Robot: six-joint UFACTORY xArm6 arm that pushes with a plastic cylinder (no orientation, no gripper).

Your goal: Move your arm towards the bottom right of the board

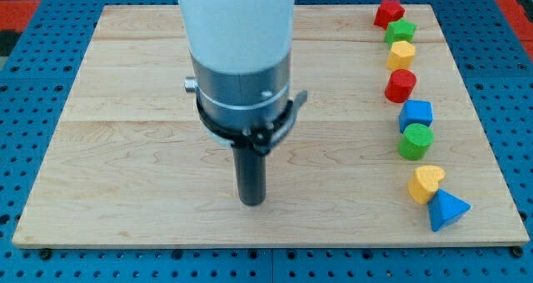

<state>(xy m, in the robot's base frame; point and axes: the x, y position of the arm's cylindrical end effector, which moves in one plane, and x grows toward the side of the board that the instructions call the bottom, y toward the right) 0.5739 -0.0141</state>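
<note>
My tip (251, 201) carried no pincer and stood near the desk's (125, 191) bottom edge, left of centre, well apart from the blue triangular block (446, 210) by the bottom right corner.

The board (125, 150) is pale planked wood, smooth and matt. The rod ending in my tip (251, 201) looks dark and matt, under a brushed metal collar (241, 83) and a glossy white plastic housing (237, 21).
</note>
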